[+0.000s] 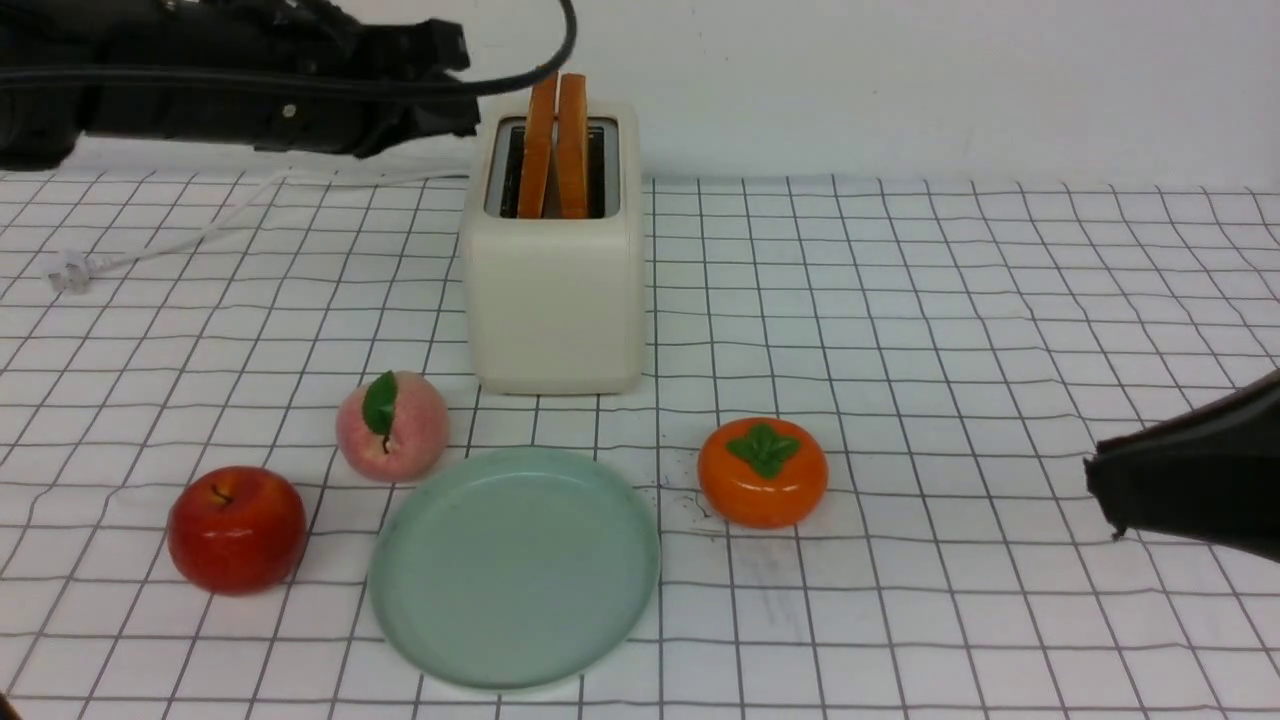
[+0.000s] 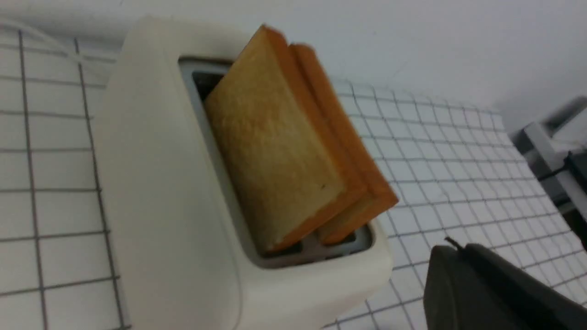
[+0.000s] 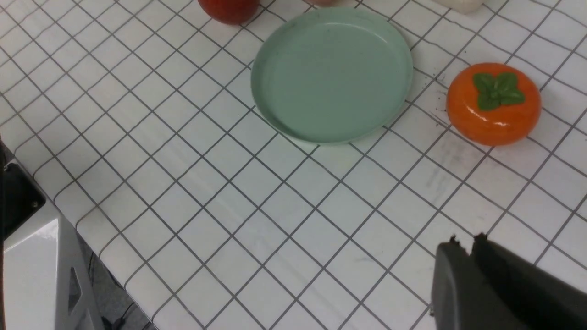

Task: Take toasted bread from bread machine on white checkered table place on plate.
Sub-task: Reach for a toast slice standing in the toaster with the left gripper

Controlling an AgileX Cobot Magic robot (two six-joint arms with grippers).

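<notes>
While toast (image 1: 556,140) sits slotted, peach (image 1: 392,427), persimmon (image 1: 762,472) flank plate (image 1: 514,568).

Behind the table (image 1: 1000,300) you have a plain white wall (image 1: 900,80), evenly lit. The light is soft, and shadows on the cloth are faint. Past the table's near edge you can see a glossy white frame (image 3: 32,266) with a cut-out, and grey floor (image 3: 107,293) below it. Beyond the table's far right corner there is a grey-and-white stand (image 2: 545,142), too blurred to make out.

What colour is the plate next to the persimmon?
The plate is plain pale mint green, clearest in the right wrist view.
</notes>
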